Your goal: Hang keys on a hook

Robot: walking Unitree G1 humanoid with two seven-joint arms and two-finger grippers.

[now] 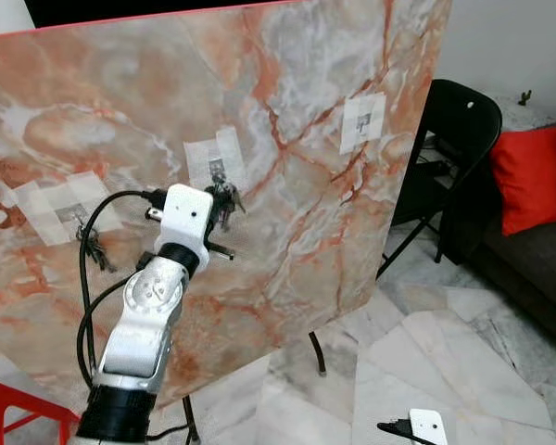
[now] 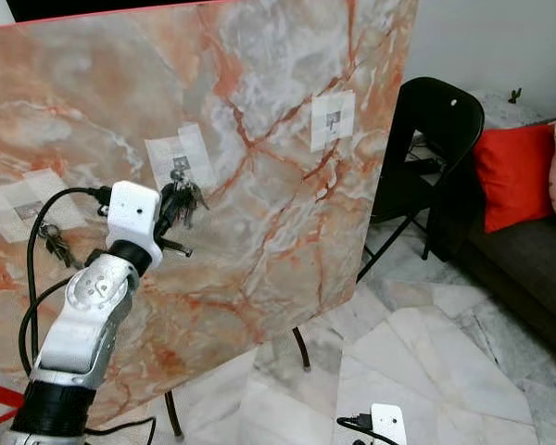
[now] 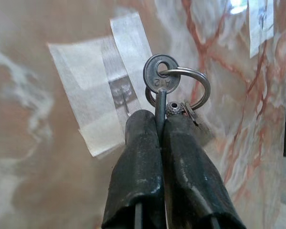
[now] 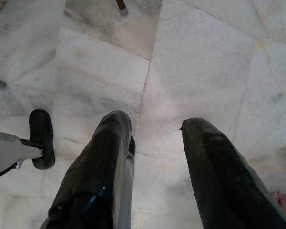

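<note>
Silver left arm raised to the veined orange marble panel, left gripper pinched tight on a grey round-headed steel key with split ring, just beside the taped wire hook, right gripper hanging spread over pale marble floor

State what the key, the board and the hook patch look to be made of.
Key, pinched in the left claw: dull grey metal, stamped characters, on a shinier steel-looking ring.
Board: glossy marble look, orange veins; possibly a printed panel.
Hook patch: translucent whitish tape over a thin wire-like hook.
</note>
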